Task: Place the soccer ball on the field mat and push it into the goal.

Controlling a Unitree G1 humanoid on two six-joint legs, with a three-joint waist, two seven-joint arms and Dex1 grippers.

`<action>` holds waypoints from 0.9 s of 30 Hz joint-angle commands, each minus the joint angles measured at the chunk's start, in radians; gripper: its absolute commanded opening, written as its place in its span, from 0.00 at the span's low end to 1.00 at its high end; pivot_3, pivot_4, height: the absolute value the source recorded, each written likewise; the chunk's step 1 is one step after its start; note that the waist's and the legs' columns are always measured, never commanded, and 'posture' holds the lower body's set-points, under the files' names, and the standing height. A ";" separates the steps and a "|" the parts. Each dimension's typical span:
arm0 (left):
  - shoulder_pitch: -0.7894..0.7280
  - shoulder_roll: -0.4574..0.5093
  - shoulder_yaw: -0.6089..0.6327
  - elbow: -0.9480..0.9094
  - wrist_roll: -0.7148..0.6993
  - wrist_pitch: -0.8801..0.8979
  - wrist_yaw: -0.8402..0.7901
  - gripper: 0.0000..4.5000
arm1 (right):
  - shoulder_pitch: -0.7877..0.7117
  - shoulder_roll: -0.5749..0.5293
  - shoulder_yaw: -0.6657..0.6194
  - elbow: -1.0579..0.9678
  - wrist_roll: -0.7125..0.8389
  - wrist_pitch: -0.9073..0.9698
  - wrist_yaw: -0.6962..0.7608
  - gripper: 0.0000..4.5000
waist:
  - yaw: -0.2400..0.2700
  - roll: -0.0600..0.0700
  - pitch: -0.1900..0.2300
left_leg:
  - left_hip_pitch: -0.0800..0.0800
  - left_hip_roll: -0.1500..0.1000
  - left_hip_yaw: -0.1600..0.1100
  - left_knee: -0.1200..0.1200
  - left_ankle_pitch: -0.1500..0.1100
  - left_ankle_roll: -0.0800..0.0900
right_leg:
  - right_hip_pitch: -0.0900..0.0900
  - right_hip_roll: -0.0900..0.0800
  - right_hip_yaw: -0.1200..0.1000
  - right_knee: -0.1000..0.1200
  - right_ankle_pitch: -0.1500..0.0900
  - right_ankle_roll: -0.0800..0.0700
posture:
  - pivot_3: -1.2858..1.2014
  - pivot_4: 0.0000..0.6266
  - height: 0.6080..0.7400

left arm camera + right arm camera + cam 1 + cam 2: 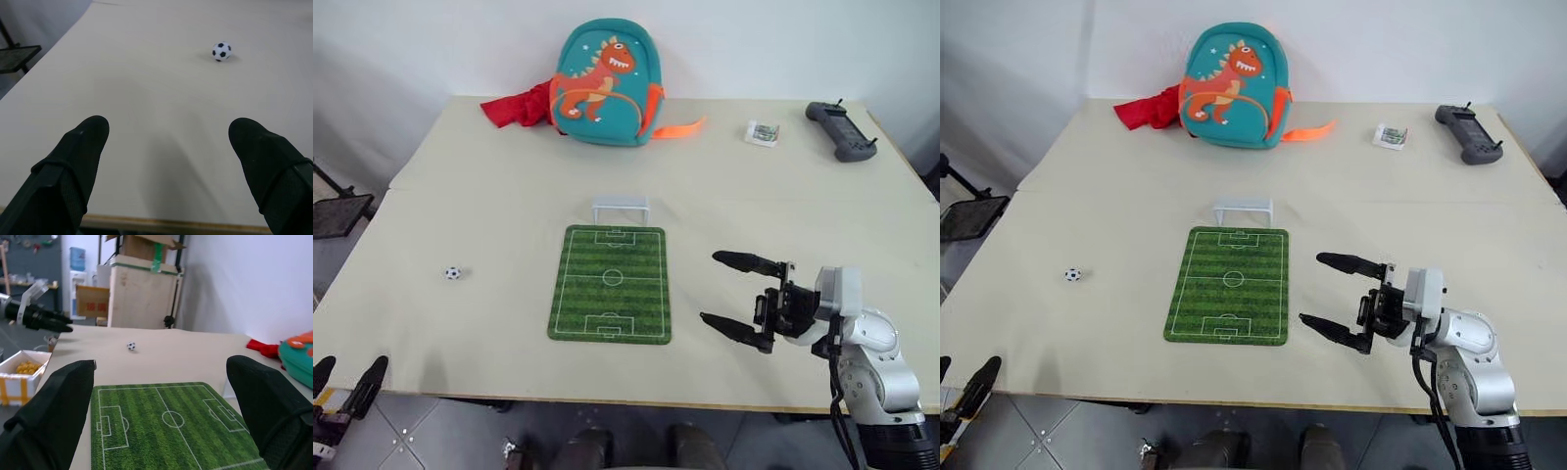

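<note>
Well ahead of the released left claw (168, 142), the soccer ball (221, 51) lies apart.

The two head views look forward and down from above the near edge of the worktop (489, 196) and take in its whole surface; both cover the same scene, slightly offset sideways.

The left wrist view sits low at the worktop's near edge, looking along the left gripper (168, 142) across the surface, with the soccer ball (221, 51) ahead of its fingertips.

The right wrist view looks along the right gripper (159, 382), close above the field mat (166, 423) directly beyond its fingertips. It shares the soccer ball with the left wrist view.
</note>
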 commanded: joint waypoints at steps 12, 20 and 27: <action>-0.442 0.103 -0.261 -0.058 0.134 0.284 0.332 0.99 | -0.025 0.024 0.016 0.069 -0.026 -0.054 0.060 1.00 | -0.014 -0.002 -0.001 | 0.002 0.002 0.002 0.001 -0.001 -0.001 | -0.002 0.002 -0.001 0.005 0.003 -0.001 | 0.52 0.24 1.00; -0.557 0.092 -0.347 0.084 0.227 0.306 0.408 0.90 | -0.003 0.045 0.019 0.067 -0.037 -0.074 0.048 1.00 | -0.031 -0.002 -0.001 | 0.000 0.004 0.008 0.001 -0.002 -0.002 | -0.007 0.001 -0.005 0.008 0.003 -0.002 | 0.52 0.24 1.00; -0.529 0.091 -0.367 0.049 0.231 0.319 0.383 0.43 | 0.007 0.047 0.015 0.077 -0.040 -0.092 0.043 1.00 | -0.028 -0.001 -0.001 | 0.000 0.004 0.008 0.003 -0.002 -0.002 | -0.007 0.001 -0.005 0.008 0.003 -0.002 | 0.52 0.24 1.00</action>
